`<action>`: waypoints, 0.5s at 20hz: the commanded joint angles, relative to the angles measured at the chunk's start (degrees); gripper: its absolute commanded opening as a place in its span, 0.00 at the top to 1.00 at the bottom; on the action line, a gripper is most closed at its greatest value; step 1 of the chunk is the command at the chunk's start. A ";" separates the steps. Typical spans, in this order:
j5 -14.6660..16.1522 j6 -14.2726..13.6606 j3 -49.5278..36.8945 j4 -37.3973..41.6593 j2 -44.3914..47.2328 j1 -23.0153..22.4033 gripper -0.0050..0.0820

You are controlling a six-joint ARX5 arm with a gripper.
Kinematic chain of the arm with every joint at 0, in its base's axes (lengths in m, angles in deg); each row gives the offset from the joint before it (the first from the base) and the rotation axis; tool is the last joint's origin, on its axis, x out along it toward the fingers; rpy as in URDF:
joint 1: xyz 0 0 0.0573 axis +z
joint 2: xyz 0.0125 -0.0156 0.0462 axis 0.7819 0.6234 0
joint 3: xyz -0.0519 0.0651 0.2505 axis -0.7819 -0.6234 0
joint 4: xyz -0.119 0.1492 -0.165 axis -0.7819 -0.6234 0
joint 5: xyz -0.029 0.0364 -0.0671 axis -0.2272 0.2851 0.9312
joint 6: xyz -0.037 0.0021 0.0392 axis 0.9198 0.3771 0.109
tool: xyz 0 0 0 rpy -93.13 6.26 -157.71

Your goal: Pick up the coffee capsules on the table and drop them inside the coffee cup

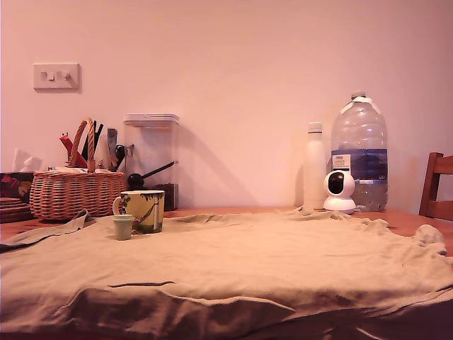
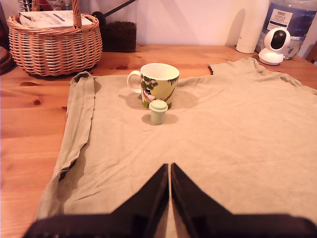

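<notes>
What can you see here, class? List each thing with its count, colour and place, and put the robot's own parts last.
coffee capsule: one, pale green, on cloth before the mug
coffee cup: one, yellow-green pictured, on cloth
cloth: one, tan, over table
basket: one, wicker, behind cloth's edge
canister: one, clear, beside basket
white bottle: one, by wall
water jug: one, clear
camera: one, white
chair: one, wooden, exterior view's right
wall switch: one, white
gripper: one, black, shut, empty

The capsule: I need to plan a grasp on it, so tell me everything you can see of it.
The capsule is small, pale grey-green and tapered like a tiny cup, with a flanged rim on its upper end. It looks like matte plastic, though that is uncertain. It stands upright on the cloth, directly in front of the mug in the wrist view, and about half its height. Whether they touch is unclear. The gripper is apart from it, jaws together.
</notes>
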 commanded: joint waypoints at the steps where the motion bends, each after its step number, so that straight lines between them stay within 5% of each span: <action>1: -0.09 -4.28 -1.11 -4.81 -3.58 0.17 0.96; 10: 0.15 -4.22 -1.11 -1.79 -3.52 0.17 0.96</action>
